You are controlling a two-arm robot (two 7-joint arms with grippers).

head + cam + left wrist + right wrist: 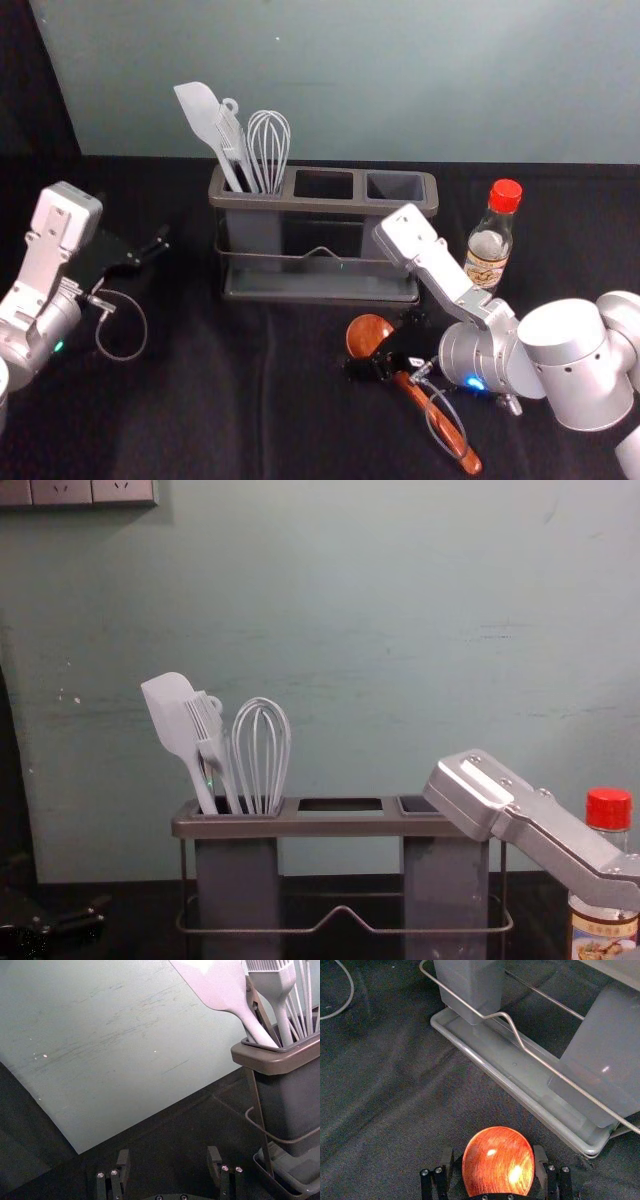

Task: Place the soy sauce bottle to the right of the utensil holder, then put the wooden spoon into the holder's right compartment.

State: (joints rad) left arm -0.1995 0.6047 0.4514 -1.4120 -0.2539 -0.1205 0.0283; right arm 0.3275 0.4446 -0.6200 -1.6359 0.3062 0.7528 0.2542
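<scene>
Near side, right of centre, the right gripper (pixel 385 348) is down at the wooden spoon (pixel 366 333), fingers spread either side of its bowl; the handle slants nearer and rightward on the dark cloth (pixel 210 400). Just beyond, there's the utensil holder (pixel 320 296), the soy sauce bottle (pixel 489 246) standing to its right. Far left, the left gripper (pixel 150 252) hangs idle, spread.
</scene>
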